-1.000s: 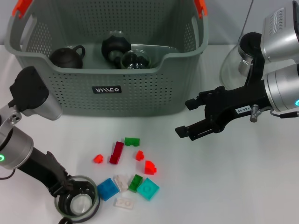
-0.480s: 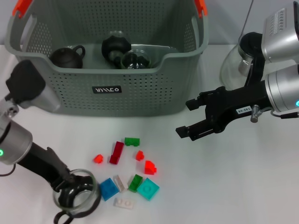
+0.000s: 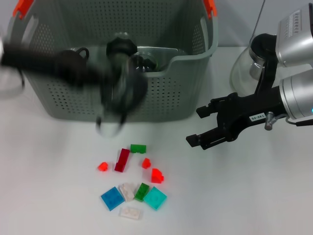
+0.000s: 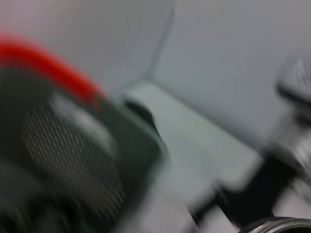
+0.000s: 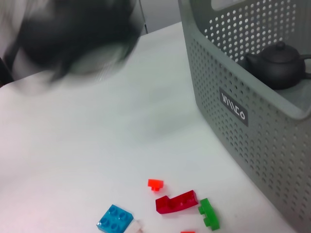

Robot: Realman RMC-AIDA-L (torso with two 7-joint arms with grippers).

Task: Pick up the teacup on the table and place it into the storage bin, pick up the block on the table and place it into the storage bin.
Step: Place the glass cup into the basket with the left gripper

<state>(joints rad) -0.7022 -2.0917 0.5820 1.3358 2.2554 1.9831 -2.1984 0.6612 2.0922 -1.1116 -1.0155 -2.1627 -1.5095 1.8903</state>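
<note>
Head view: left end effector is a dark smear in front of the storage bin's near wall, over its black label, with the arm streaking in from the far left. A faint glassy ring hangs at its lower edge, likely the teacup; too blurred to be sure, but the fingers are closed on it. Judged to be carrying the cup up toward the bin rim, so the drop is not yet made.

Right end effector, fingers spread open and holding nothing, hangs over the surface to the right of the bin's near corner. It looks parked clear of the left arm's path, within reach of the blocks.

Bin sits far centre, orange-red handle tops at both ends. Inside: a dark teapot at left, a round dark piece and a glass item beside it.

Blocks lie scattered on the near surface below the bin: green block, dark red block, small red bits, blue block, teal block, a white piece. None lifted yet.

Glass jug stands far right, behind the right arm, apart from the bin
</note>
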